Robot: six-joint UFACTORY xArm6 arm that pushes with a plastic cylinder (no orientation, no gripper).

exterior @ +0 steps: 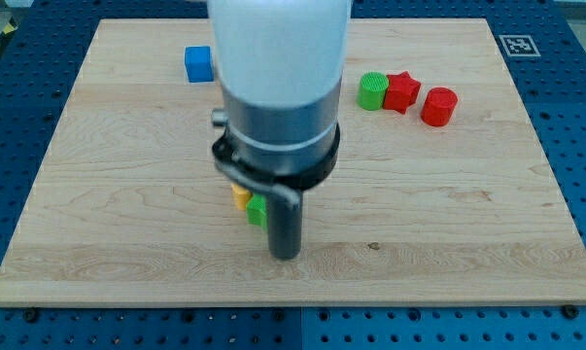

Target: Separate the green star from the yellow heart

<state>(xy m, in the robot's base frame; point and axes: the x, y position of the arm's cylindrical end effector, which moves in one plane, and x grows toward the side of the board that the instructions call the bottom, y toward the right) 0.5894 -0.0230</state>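
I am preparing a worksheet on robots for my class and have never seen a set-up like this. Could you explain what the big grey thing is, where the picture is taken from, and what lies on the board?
There is one picture, from a single camera looking down at a slant on a pale wooden board set on a blue perforated bench. The big white and grey cylinder is the end of a robot arm. It has no hand and holds nothing: it ends in a dark rod, and my tip rests on the board to push blocks.

Just left of the rod, partly hidden, sit the small green block (the task's star) and a yellow block (the heart), close together.

Towards the view's top are a blue cube and, on the right, a green cylinder, a red star and a red cylinder.
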